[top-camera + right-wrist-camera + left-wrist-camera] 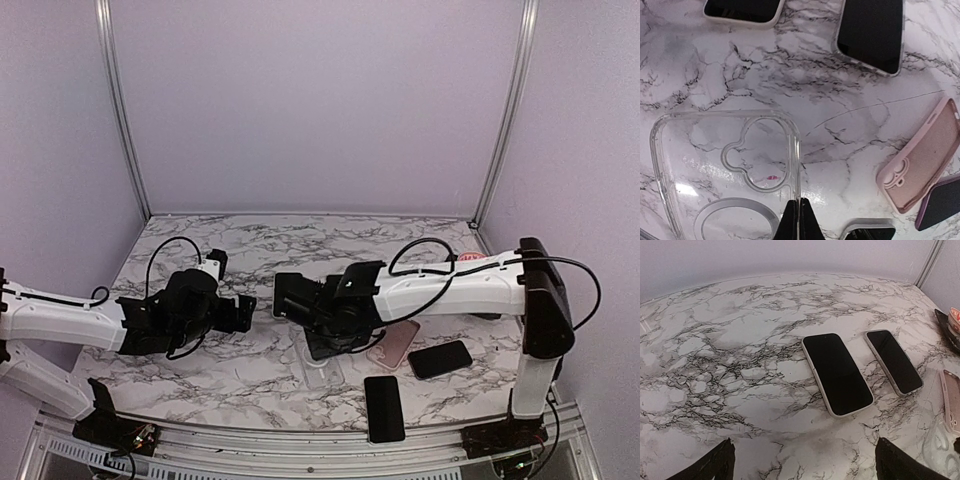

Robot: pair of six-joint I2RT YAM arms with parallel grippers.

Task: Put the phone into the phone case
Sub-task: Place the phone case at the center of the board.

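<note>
A clear phone case point(725, 170) is held above the marble table, also seen in the top view point(318, 368). My right gripper point(800, 220) is shut, its fingertips pinching the case's right side wall. Two black-screened phones lie nearby: a white-edged phone point(837, 374) and a slimmer phone point(893, 361). In the top view they lie behind the clear case, partly hidden by my right gripper. My left gripper point(805, 460) is open over bare marble, short of the phones, with nothing between its fingers.
A pink case point(922, 165) lies to the right of the clear one, beside a dark purple item point(940, 202). A grey-edged dark object point(867, 232) shows at the bottom of the right wrist view. Purple walls enclose the table.
</note>
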